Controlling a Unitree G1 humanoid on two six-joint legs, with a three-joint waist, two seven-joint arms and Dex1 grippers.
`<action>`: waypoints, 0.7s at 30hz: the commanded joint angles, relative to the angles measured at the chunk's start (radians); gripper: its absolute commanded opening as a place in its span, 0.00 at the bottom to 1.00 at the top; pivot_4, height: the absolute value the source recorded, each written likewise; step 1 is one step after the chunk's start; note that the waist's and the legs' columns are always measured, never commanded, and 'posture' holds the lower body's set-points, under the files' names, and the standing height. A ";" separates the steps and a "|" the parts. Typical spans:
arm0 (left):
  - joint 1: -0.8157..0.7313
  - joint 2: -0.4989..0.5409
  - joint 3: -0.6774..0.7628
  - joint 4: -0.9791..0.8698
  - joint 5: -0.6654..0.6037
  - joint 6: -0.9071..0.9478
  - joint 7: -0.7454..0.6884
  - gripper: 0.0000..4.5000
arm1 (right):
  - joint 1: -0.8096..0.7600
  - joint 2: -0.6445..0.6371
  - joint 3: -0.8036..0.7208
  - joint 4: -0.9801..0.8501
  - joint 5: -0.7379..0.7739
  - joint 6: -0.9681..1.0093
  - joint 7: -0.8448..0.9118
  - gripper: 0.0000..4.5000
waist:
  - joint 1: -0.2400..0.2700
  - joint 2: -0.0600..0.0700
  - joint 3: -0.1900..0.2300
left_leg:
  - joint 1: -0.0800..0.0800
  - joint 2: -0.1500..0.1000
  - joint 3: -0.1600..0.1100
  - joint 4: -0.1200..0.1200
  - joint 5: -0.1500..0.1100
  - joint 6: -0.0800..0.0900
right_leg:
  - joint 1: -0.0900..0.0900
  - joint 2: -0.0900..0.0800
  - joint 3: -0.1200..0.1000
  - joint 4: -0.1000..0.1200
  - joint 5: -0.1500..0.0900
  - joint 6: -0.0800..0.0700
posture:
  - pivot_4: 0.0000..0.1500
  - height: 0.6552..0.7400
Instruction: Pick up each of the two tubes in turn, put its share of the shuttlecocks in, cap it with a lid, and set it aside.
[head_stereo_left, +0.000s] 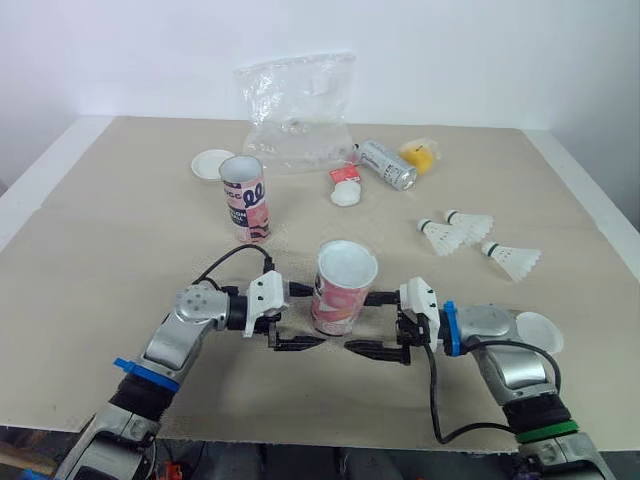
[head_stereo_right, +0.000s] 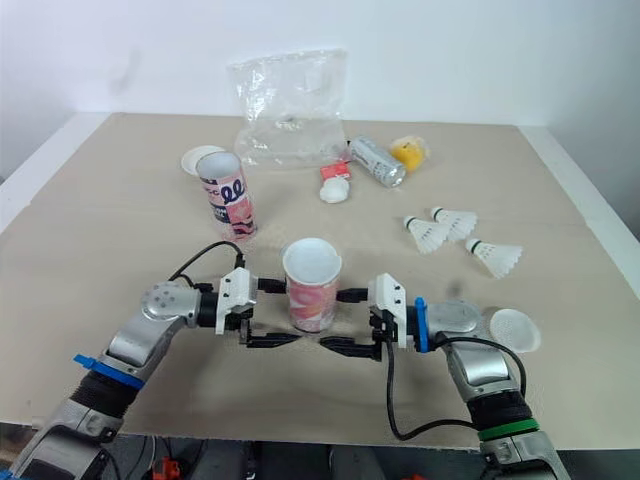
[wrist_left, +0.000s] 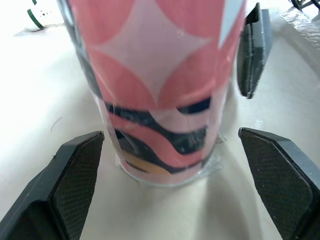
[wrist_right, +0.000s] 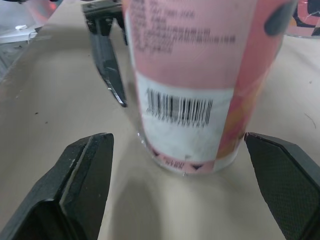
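Pink open-topped cardboard tube (head_stereo_left: 343, 290) upright, front centre of beige table (head_stereo_left: 120, 260), between left end effector (head_stereo_left: 305, 316) and right end effector (head_stereo_left: 368, 323). Second pink tube (head_stereo_left: 245, 200) upright behind-left, white round lid (head_stereo_left: 212, 163) beyond it. Three white feather shuttlecocks (head_stereo_left: 440, 235) right rear. Clear plastic bag (head_stereo_left: 297, 110) far centre.

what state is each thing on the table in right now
near tube: upright, uncapped, between both grippers
far tube: upright, uncapped
left gripper: open, around near tube
right gripper: open, around near tube
far lid: loose on the table
near lid: loose on the table
three shuttlecocks: lying on the table, not in a tube
can: on its side
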 joint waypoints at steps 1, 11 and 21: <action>0.018 0.012 0.029 -0.059 -0.025 0.016 0.016 1.00 | -0.025 0.015 0.010 0.010 -0.018 -0.026 -0.023 1.00 | 0.000 0.000 0.000 | 0.000 0.000 0.000 0.000 0.000 0.000 | 0.000 0.000 0.000 0.000 0.000 0.000 | 1.00 1.00; 0.043 0.022 0.052 -0.094 -0.063 0.041 0.022 1.00 | -0.054 0.053 0.025 0.038 -0.023 -0.019 -0.039 1.00 | 0.000 0.000 0.000 | 0.000 0.000 0.000 0.000 0.000 0.000 | 0.000 0.000 0.000 0.000 0.000 0.000 | 1.00 1.00; 0.078 0.023 0.078 -0.120 -0.153 0.072 -0.009 1.00 | -0.062 0.104 0.052 0.058 -0.034 -0.029 -0.058 1.00 | 0.000 0.000 0.000 | 0.000 0.000 0.000 0.000 0.000 0.000 | 0.000 0.000 0.000 0.000 0.000 0.000 | 1.00 1.00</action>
